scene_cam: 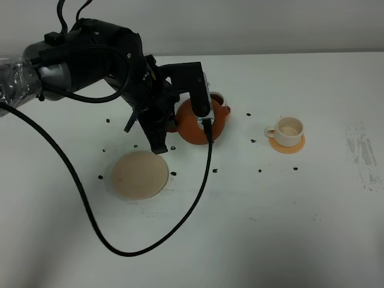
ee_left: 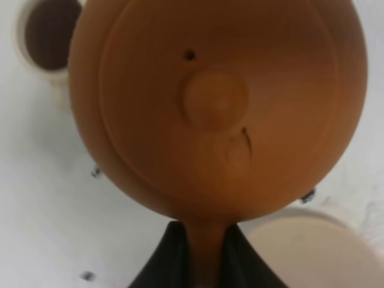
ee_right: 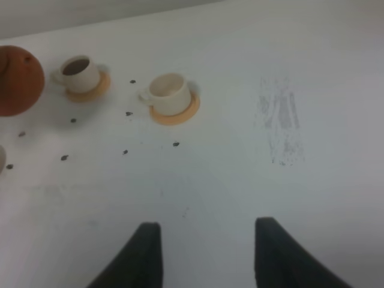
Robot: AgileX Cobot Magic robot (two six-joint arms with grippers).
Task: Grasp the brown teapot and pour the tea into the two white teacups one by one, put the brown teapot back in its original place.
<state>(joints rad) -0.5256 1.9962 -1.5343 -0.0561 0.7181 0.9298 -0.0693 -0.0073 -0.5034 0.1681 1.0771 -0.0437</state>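
My left gripper is shut on the straight side handle of the brown teapot, which fills the left wrist view with its lid upward. In the exterior high view the brown teapot sits roughly level under the left arm, between the beige saucer and the cups. One white teacup holds dark tea and is mostly hidden behind the arm in the exterior high view. The other white teacup looks empty on its orange coaster. My right gripper hangs open over bare table, holding nothing.
A black cable loops from the left arm across the white table in front of the saucer. Small black marks dot the table around the cups and saucer. A faint grey smear lies at the right.
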